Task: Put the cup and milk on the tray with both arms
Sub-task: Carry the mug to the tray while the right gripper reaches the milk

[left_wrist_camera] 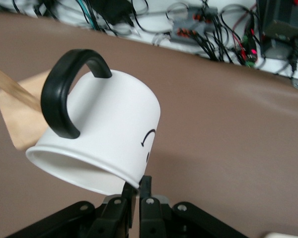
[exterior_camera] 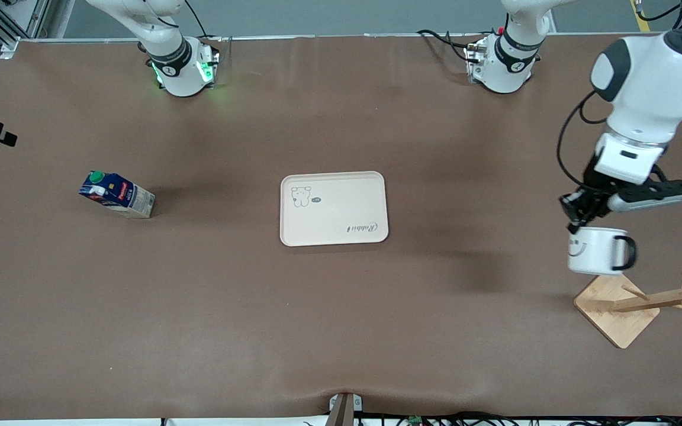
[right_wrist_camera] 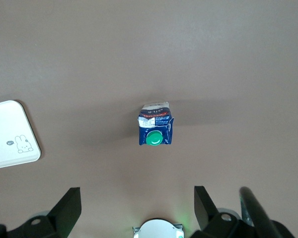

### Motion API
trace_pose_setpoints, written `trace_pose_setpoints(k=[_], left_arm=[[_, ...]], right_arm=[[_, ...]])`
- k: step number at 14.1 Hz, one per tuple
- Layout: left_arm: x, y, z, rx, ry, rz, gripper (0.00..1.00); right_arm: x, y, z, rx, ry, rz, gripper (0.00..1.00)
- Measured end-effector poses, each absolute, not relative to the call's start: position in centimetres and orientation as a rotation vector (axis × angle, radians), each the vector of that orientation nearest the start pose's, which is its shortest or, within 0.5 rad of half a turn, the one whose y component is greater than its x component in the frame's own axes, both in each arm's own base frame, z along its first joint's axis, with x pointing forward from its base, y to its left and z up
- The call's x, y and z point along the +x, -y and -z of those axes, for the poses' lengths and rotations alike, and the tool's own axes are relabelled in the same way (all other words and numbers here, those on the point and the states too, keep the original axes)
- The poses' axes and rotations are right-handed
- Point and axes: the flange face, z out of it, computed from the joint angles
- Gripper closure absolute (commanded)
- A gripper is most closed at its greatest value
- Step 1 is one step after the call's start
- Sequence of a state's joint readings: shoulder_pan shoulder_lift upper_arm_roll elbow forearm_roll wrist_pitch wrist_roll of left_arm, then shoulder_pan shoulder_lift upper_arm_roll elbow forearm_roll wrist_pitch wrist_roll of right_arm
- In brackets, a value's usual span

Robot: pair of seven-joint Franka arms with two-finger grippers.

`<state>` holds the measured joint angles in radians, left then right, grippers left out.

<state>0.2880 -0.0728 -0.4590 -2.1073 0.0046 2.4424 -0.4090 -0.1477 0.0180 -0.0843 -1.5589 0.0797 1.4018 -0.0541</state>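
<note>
My left gripper [exterior_camera: 575,225] is shut on the rim of the cup [exterior_camera: 595,251], a white mug with a black smiley and black handle. It holds the cup tilted in the air over the table beside the wooden rack base; in the left wrist view the fingers [left_wrist_camera: 148,191] pinch the rim of the cup [left_wrist_camera: 109,124]. The milk [exterior_camera: 117,194], a dark-blue carton with a green cap, stands on the table toward the right arm's end. My right gripper [right_wrist_camera: 136,198] is open and empty, high over the milk [right_wrist_camera: 155,130]. The cream tray [exterior_camera: 334,208] lies empty at mid-table.
A wooden mug rack [exterior_camera: 616,310] with pegs stands near the left arm's end, nearer the front camera than the cup; its base also shows in the left wrist view [left_wrist_camera: 20,114]. A corner of the tray [right_wrist_camera: 10,131] shows in the right wrist view.
</note>
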Motion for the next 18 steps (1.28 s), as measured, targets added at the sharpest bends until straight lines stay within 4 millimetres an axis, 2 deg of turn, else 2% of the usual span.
trace_pose_setpoints(k=[2,4,5,7,9,11,13,15,18], left_arm=[[54.8,15.3,-49.8,-3.168,0.437,0.495,1.0],[53.7,20.0,-49.9,-3.187,0.478,0.369,1.0],[53.5,21.7,-49.7,-3.196,0.492,0.326,1.0],[53.7,23.1,-48.7,-3.211,0.507,0.241,1.0],[54.0,24.8,-47.5,-3.223,0.519,0.135,1.0],[53.6,27.7,-46.5,-3.212,0.567,-0.011,1.0],[52.7,31.4,-45.6,-3.187,0.623,-0.142,1.0],[51.5,35.3,-44.5,-3.171,0.674,-0.229,1.0],[49.5,40.5,-41.3,-3.127,0.745,-0.366,1.0]], right_arm=[[54.2,12.5,-58.1,-2.996,-0.223,-0.292,0.0],[54.9,13.8,-56.9,-2.98,-0.152,-0.298,0.0],[55.1,14.1,-57.1,-2.982,-0.133,-0.284,0.0],[55.5,14.4,-57.2,-2.981,-0.132,-0.269,0.0],[56.8,14.6,-55.6,-2.948,-0.139,-0.26,0.0],[58.0,15.0,-54.2,-2.926,-0.137,-0.246,0.0],[58.5,15.3,-53.5,-2.921,-0.14,-0.252,0.0],[58.2,15.6,-51.4,-2.9,-0.154,-0.32,0.0],[57.7,15.7,-46.9,-2.856,-0.172,-0.436,0.0]])
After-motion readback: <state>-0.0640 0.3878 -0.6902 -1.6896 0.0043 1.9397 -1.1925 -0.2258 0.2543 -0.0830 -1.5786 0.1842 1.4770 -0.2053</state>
